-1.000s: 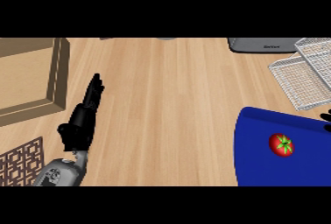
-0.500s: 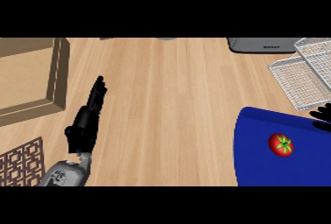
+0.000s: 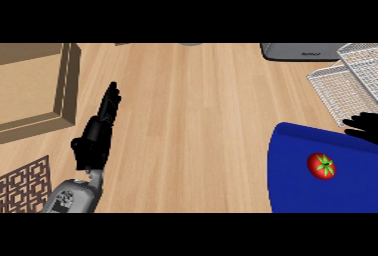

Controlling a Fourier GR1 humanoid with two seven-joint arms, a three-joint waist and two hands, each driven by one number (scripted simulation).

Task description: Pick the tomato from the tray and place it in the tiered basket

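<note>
A red tomato (image 3: pixel 321 165) with a green stalk lies on the blue tray (image 3: pixel 295 185) at the lower right. The white wire tiered basket (image 3: pixel 341 86) stands at the upper right, cut off by the edge. My right hand (image 3: pixel 363 124) shows only as black fingers at the right edge, above the tray's far rim and just below the basket, apart from the tomato. My left hand (image 3: pixel 100 130) rests open on the counter at the left, fingers straight and pointing away.
A wooden box (image 3: pixel 37 87) fills the upper left. A brown patterned mat (image 3: pixel 22 185) lies at the lower left. A grey appliance (image 3: pixel 299 51) sits at the top edge beside the basket.
The right hand's fingers have come further into view at the right edge, above the tray. The left hand has shifted slightly up and to the right.
</note>
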